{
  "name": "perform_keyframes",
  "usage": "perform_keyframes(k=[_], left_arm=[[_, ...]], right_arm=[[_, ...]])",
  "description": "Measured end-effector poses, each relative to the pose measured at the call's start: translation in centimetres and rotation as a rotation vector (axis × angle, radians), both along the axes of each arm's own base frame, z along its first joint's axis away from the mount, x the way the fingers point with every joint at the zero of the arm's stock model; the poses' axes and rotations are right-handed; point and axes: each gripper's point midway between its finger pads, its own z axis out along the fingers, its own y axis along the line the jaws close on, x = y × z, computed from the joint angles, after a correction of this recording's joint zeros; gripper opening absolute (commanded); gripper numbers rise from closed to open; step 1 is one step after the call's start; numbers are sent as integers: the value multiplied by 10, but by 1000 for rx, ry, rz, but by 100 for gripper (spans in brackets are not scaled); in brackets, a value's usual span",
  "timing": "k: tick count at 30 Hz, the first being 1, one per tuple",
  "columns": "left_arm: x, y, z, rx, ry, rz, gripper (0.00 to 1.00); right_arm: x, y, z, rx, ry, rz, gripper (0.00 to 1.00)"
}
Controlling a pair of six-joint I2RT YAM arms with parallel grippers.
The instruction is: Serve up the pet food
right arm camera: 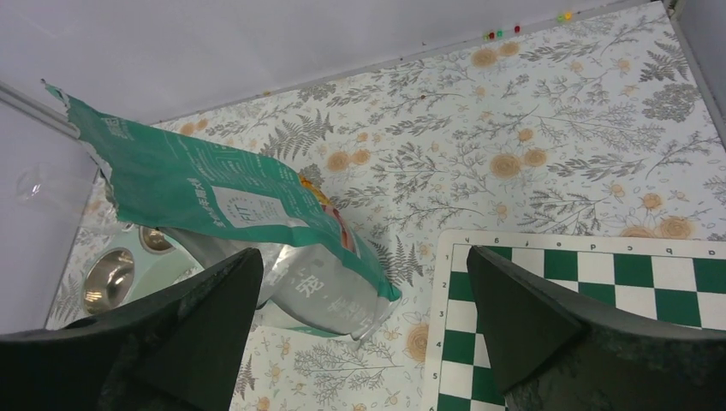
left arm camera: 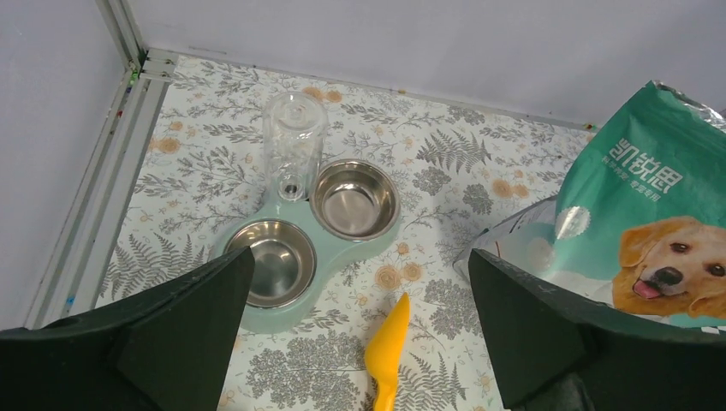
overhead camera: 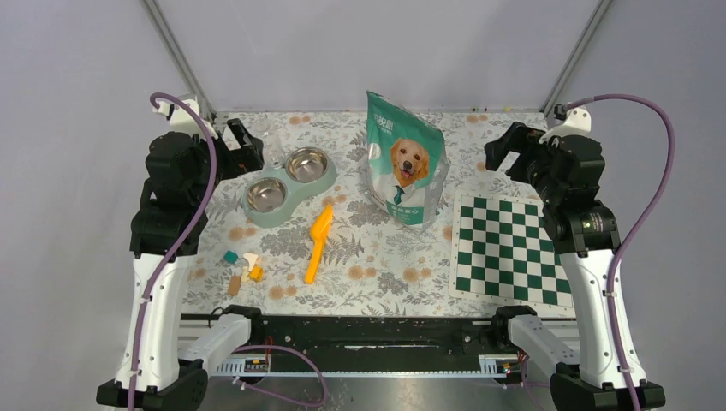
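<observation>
Mostly clear, except: dog-food bag (overhead camera: 405, 167) contents unseen, yellow scoop (left arm camera: 387, 347) cut off in left wrist view. Left pincer (left arm camera: 360, 265) and right pincer (right arm camera: 364, 257) both released wide. Floral desk (overhead camera: 385, 257), grey walls (overhead camera: 368, 43).

The counter (overhead camera: 377, 274) wears white cloth printed with grey ferns and orange blooms. On it are a teal bag (overhead camera: 402, 158) picturing a golden dog, a mint-green feeder (overhead camera: 276, 219) with silver bowls (overhead camera: 308, 164), an orange scoop (overhead camera: 318, 242) and, at the right edge, a green-and-white checked board (overhead camera: 507, 250).
</observation>
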Motion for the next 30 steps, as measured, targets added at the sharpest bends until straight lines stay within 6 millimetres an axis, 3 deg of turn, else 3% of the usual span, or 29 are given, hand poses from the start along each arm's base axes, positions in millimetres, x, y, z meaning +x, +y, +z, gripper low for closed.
perform_keyframes(k=[9,18,24,30], left_arm=[[2,-11,2,-36,-14,-50,99],[3,-55,-33,-151,57,-264,99],[1,-75,-57,-245,122,-342,98],[1,-81,-50,-283,105,-368,98]], right_arm=[[0,20,-8,19,14,115,100],[-2,46,-24,56,57,267,99],[-8,72,-34,99,66,409,99],[-16,115,-24,78,23,556,99]])
